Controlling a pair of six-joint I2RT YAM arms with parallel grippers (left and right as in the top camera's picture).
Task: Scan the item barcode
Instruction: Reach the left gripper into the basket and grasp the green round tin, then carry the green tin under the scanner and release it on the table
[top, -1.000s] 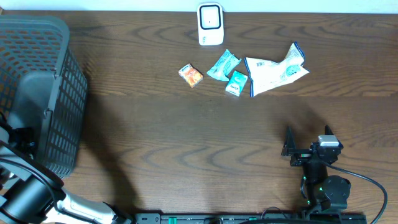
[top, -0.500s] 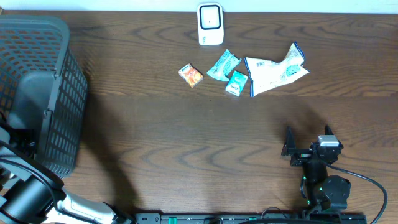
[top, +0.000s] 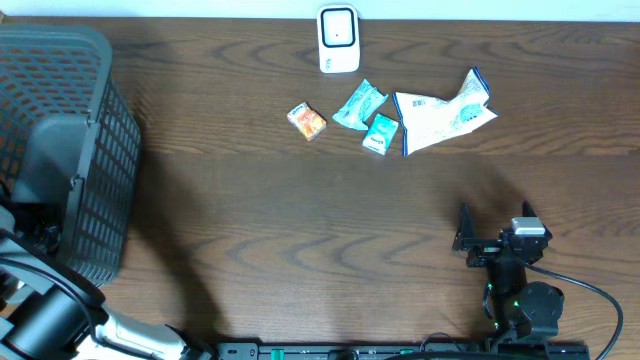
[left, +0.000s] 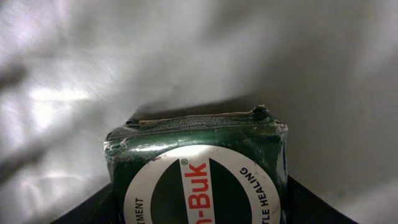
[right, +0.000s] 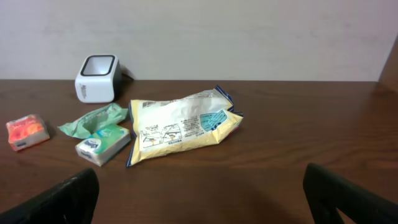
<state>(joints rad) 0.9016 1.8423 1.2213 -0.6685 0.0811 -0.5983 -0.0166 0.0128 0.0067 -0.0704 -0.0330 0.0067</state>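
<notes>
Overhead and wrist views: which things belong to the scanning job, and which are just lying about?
Job: green box, white scanner.
Lying about: orange packet, green wrapper, teal tissue pack, yellow bag.

- The left arm (top: 45, 315) rises at the near left corner. The left tool (left: 199, 202) has both fingers (left: 87, 208) against the sides of a green box (left: 199, 143).
- The right arm (top: 520, 300) sits folded low at the near right edge. The right tool (top: 497, 218) points away from its base, jaws spread wide.
</notes>
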